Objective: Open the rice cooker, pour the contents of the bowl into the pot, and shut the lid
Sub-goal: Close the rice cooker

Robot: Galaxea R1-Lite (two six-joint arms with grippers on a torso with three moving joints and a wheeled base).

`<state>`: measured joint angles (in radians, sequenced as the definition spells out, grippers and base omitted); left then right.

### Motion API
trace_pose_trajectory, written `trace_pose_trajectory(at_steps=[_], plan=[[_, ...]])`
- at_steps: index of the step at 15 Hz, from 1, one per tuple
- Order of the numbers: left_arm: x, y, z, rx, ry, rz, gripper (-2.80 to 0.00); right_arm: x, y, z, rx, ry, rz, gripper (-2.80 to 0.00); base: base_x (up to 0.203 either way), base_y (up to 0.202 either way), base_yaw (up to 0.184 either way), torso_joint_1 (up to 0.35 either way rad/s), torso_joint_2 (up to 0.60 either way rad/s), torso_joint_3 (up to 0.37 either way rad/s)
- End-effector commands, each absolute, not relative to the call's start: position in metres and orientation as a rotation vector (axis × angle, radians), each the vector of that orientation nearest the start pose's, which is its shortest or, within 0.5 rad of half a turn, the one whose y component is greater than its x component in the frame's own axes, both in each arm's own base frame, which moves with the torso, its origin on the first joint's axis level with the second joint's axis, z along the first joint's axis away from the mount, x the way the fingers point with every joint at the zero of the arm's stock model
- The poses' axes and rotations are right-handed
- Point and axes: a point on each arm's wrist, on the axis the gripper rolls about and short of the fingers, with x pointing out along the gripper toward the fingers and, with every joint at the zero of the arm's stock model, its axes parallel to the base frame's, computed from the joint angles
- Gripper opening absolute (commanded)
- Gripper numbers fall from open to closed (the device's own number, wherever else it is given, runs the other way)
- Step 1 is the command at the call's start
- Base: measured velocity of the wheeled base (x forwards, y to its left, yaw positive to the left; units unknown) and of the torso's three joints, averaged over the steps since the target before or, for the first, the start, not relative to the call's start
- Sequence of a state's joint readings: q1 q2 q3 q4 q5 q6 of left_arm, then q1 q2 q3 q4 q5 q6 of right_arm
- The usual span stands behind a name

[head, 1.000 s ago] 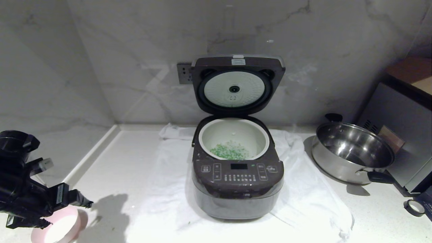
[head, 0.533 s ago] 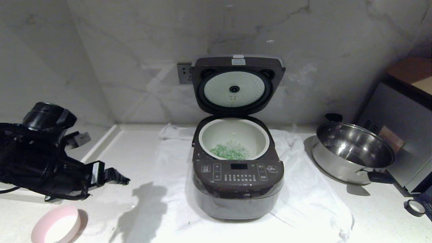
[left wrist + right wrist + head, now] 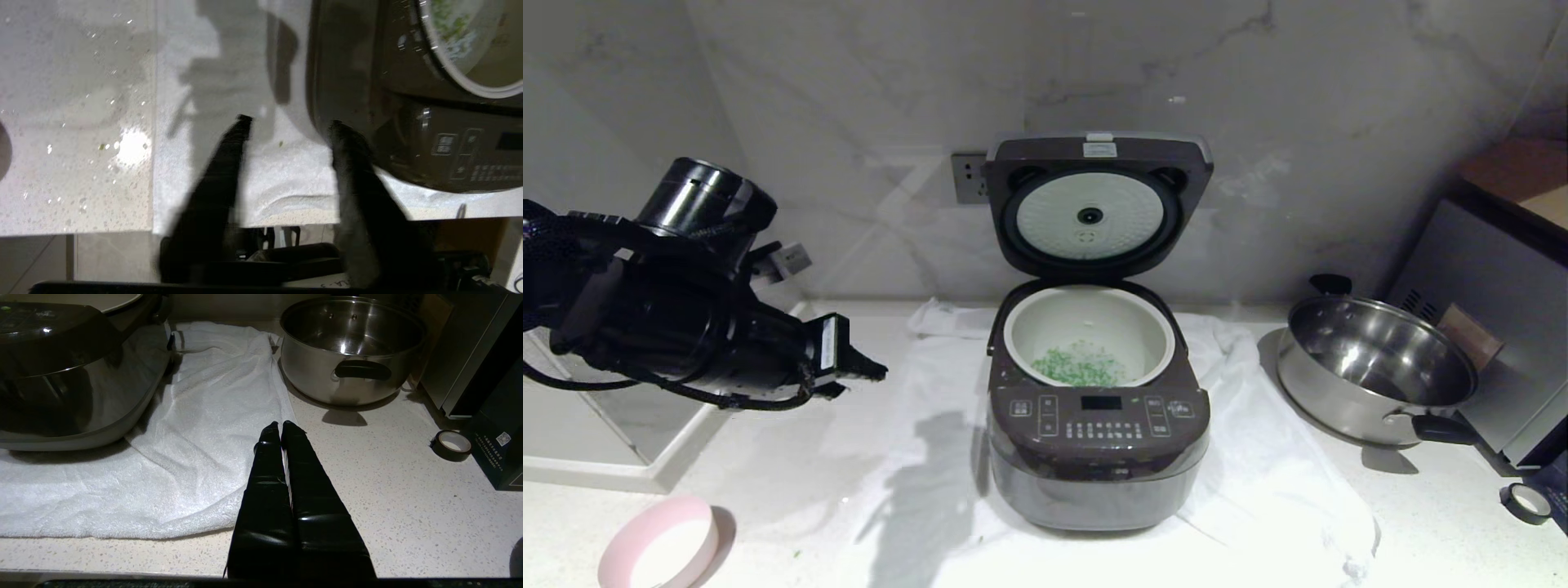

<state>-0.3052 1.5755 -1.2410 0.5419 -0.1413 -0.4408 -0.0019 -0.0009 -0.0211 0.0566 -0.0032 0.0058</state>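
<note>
While the rice cooker stands on a white towel mid-counter toward the back wall, its lid is upright and the pot holds green bits. Off the cooker's left side, the left gripper hangs above the counter, pointing mostly down beside the cooker, fingers apart and empty (some blur). Near the right front edge, the right gripper rests pressed together. At the front left corner sits the bowl.
</note>
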Motion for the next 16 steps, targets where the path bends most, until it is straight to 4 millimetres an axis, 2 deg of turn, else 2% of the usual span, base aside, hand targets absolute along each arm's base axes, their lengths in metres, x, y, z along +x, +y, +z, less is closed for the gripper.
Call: trace_pose_trajectory(at_steps=[1, 5, 10, 12, 16], plan=[[0.253, -0.091, 0.245, -0.330, 0.925, -0.252, -2.80, -0.024, 0.000, 0.075, 0.006, 0.036, -0.006, -2.80, 0.000, 0.000, 0.000, 0.000, 0.00, 0.000], [0.265, -0.107, 0.281, -0.352, 0.800, -0.320, -2.80, -0.024, 0.000, 0.075, 0.006, 0.037, -0.005, -2.80, 0.000, 0.000, 0.000, 0.000, 0.00, 0.000], [0.280, -0.140, 0.323, -0.395, 0.659, -0.426, -2.80, -0.025, 0.000, 0.076, 0.006, 0.035, -0.005, -2.80, 0.000, 0.000, 0.000, 0.000, 0.00, 0.000], [0.292, -0.154, 0.331, -0.387, 0.601, -0.408, -2.80, -0.024, 0.000, 0.075, 0.006, 0.037, -0.006, -2.80, 0.000, 0.000, 0.000, 0.000, 0.00, 0.000], [0.304, -0.179, 0.340, -0.383, 0.466, -0.391, -2.80, -0.025, 0.000, 0.076, 0.006, 0.035, -0.006, -2.80, 0.000, 0.000, 0.000, 0.000, 0.00, 0.000]])
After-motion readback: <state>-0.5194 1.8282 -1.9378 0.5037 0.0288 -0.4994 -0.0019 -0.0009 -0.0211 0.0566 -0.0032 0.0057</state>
